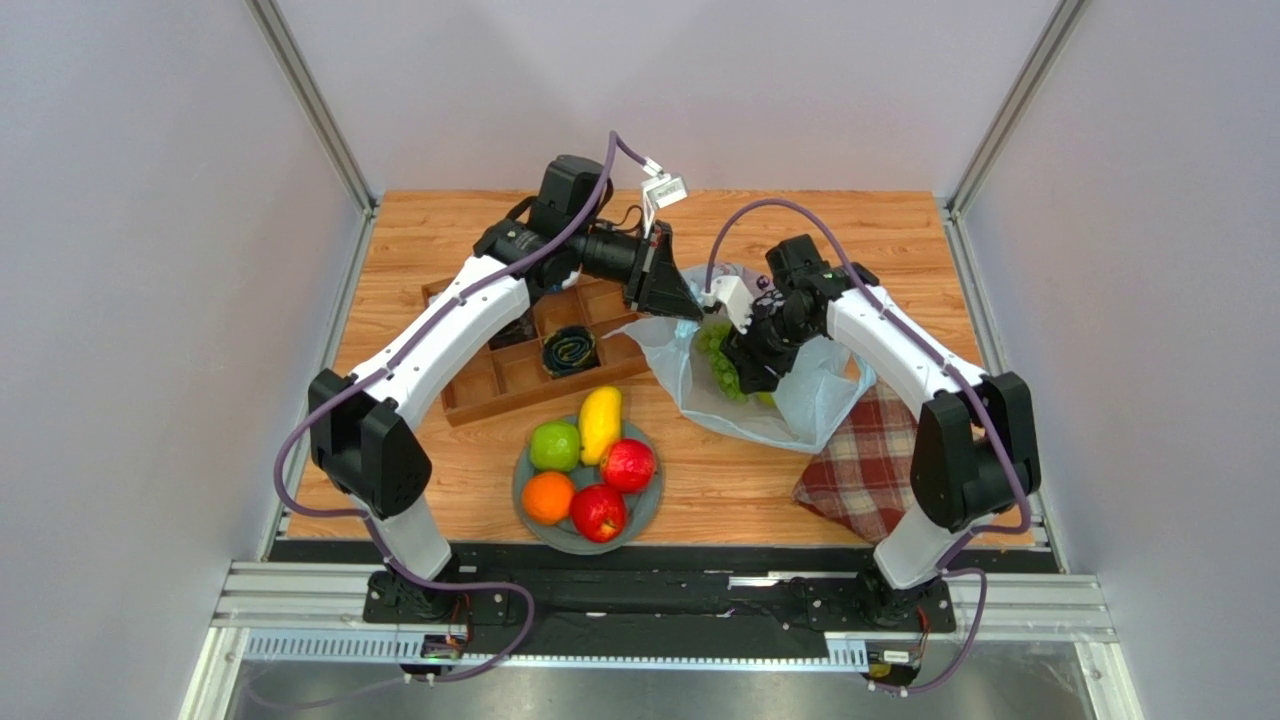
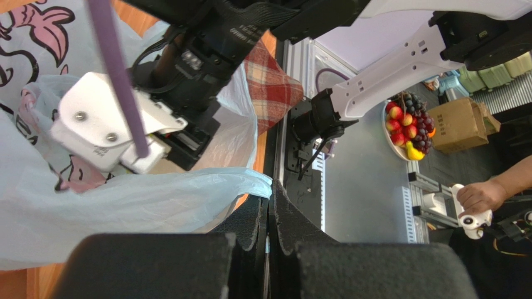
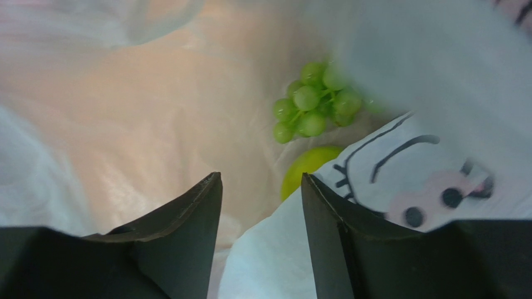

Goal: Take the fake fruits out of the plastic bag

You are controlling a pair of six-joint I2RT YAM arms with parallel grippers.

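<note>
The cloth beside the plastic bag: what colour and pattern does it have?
The cloth is red plaid with pale and dark stripes; the top external view shows it best.

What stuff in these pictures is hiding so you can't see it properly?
1. Right wrist view: beyond the right gripper, the green apple is mostly covered by a printed fold of the plastic bag; any fruit behind other folds cannot be seen.
2. Top view: that gripper's tips are buried in the bag, under its own wrist.
3. Top view: the dark coil in the wooden tray is too small to name.
</note>
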